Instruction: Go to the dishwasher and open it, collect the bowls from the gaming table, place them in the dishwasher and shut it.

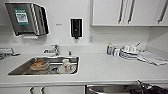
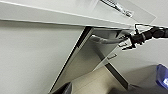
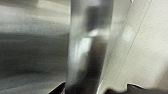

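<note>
Right hand (image 2: 128,41) is up at the dishwasher's (image 2: 85,60) bar handle (image 2: 105,40), which runs level under the white table (image 1: 112,70) edge; grip unclear, left hand too. In the sink (image 1: 20,70) sit an orange bowl (image 1: 38,64) and a white cup (image 1: 65,67). Stacked white dishes (image 1: 130,51) beyond.
</note>
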Controlling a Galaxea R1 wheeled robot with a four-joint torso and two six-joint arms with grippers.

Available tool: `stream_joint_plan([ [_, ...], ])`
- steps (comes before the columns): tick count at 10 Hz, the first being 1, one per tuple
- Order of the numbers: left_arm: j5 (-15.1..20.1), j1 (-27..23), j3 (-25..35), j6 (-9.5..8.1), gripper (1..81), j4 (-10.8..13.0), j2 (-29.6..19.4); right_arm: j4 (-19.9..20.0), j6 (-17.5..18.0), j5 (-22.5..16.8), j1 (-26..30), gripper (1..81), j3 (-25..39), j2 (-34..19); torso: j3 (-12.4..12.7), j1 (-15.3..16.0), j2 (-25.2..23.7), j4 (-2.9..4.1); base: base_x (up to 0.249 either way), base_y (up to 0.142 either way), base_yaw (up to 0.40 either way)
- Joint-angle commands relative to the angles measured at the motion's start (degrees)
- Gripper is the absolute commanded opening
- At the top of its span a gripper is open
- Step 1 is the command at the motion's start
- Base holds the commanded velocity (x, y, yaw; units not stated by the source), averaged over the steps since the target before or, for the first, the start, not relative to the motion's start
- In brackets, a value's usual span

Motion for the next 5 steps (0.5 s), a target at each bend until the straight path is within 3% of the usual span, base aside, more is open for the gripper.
stream_joint_plan([
  [1, 0.23, -4.64, 1.15, 0.08, 81.1, 0.39, -1.59, 0.51, -0.15, -14.42, -0.3, 81.1, -3.07, -3.53, 0.0, 0.0, 0.0, 0.0, 0.0, 0.0, 0.0],
  [5, 0.32, -4.72, 1.15, 0.08, 81.1, 0.3, -1.42, 0.51, -2.52, -14.15, -1.7, 81.1, -3.16, -4.67, 0.02, 0.0, 0.0, 0.02, 0.0, 0.0, 0.0],
])
